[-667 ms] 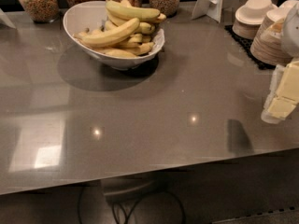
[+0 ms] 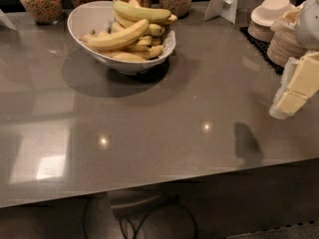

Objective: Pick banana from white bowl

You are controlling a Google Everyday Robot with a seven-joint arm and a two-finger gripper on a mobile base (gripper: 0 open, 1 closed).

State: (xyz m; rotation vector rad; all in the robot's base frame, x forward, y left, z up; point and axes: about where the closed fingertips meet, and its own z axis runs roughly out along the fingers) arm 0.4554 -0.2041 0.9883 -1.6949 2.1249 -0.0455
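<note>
Dim scene, glare spots on table [image 2: 164,133]; jaws at right cast shadow.

On the bench [image 2: 149,133], far side, left of centre, the white bowl [image 2: 75,19] is sitting w/ bananas [image 2: 119,36] piling up inside it, top ones lying across the rest. Behind it, four jars [image 2: 41,4] are lining up along the back edge. To the bowl's right, at the back, a folded card [image 2: 227,1] is standing. Far right, stacks of dishes [image 2: 271,14] are sitting on a mat [image 2: 259,41]. In front of those stacks the gripper [image 2: 286,103] is hanging at the right edge, above the bench, well apart from the bowl. Under the near edge, cables [image 2: 149,223] are lying.
</note>
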